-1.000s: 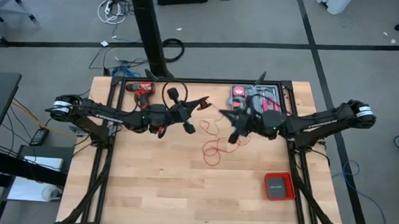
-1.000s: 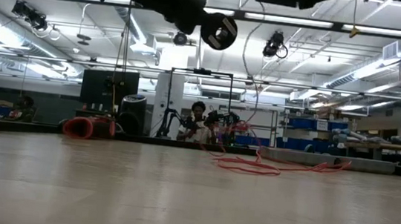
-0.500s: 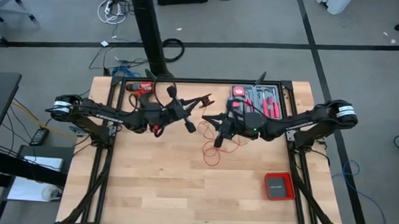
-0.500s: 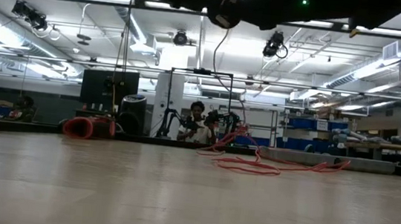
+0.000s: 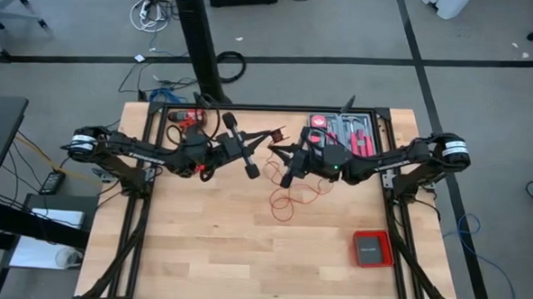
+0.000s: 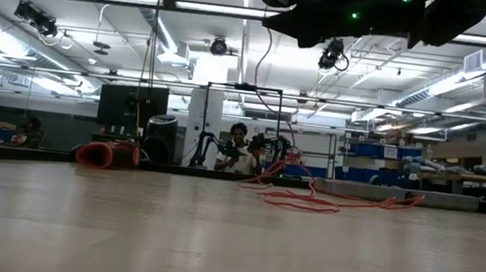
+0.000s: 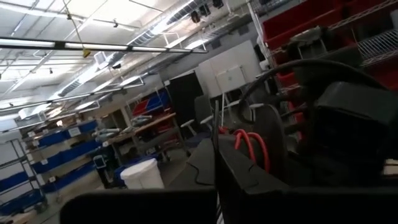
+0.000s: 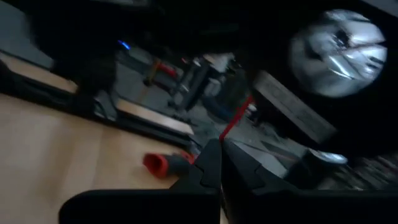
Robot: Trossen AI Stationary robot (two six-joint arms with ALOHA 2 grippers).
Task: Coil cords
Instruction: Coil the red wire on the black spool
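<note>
Lying loose on wooden table (image 5: pixel 208 246): red cord (image 5: pixel 287 203) | both grippers closed | workshop shelving behind

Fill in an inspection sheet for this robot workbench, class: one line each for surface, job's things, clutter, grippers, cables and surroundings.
Surface: wooden table, mostly bare toward the near edge.
Job's things: thin red cord lying in loose loops mid-table, one strand rising toward the right gripper; not coiled.
Clutter: red-and-black drill at the far-left edge; tool tray at the far-right edge; flat red box near the right front.
Grippers: left gripper and right gripper both shut, raised above the table centre, tips close together.
Cables: loose cables on the floor behind the table.
Surroundings: workshop with shelving; a person far behind the table.
</note>
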